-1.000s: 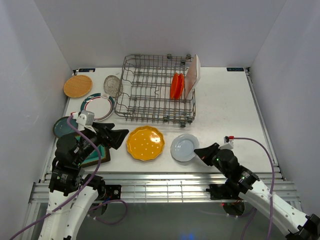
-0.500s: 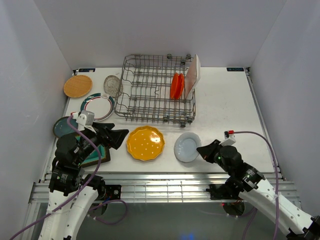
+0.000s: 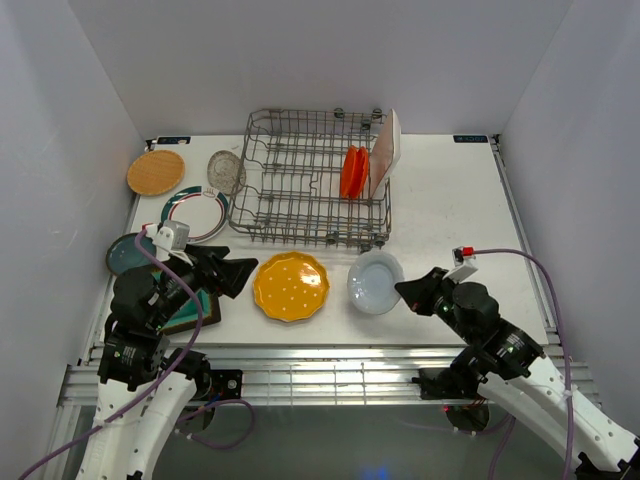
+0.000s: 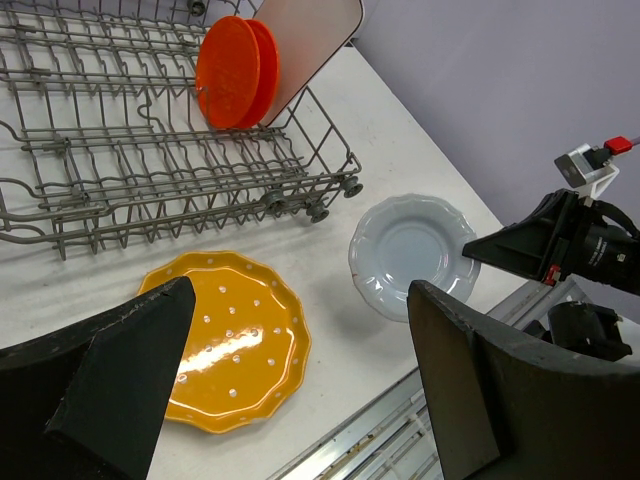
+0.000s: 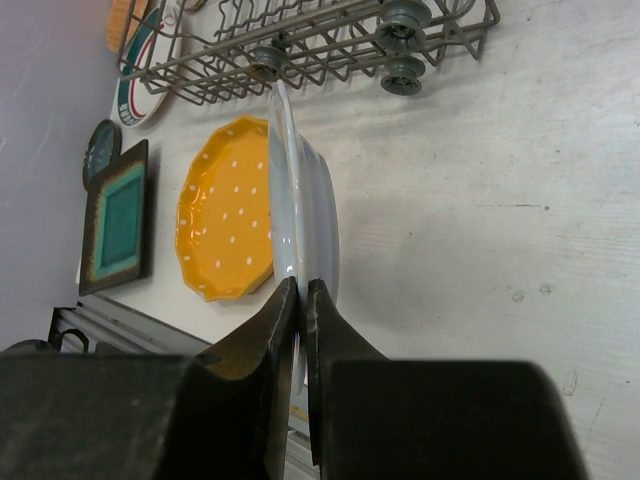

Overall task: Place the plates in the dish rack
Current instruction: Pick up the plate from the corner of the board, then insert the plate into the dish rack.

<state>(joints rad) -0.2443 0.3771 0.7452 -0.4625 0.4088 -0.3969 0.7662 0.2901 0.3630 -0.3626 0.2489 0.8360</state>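
My right gripper (image 3: pixel 408 291) (image 5: pixel 301 290) is shut on the rim of the pale grey plate (image 3: pixel 374 281) (image 5: pixel 300 215) and holds it lifted and tilted, just in front of the grey wire dish rack (image 3: pixel 310 180). The rack holds two orange-red plates (image 3: pixel 354 171) and the white rectangular plate (image 3: pixel 385 151) upright at its right end. The yellow scalloped plate (image 3: pixel 290 285) lies flat on the table. My left gripper (image 3: pixel 243 270) is open and empty, over the square teal brown-rimmed plate (image 3: pixel 195 307).
The wooden plate (image 3: pixel 156 171), clear glass plate (image 3: pixel 226 171), white green-rimmed plate (image 3: pixel 196 212) and dark teal plate (image 3: pixel 127 252) lie along the table's left side. White walls enclose the table at left, back and right.
My right gripper has lifted the pale grey plate off the table and tilted it up. The left arm has not moved.
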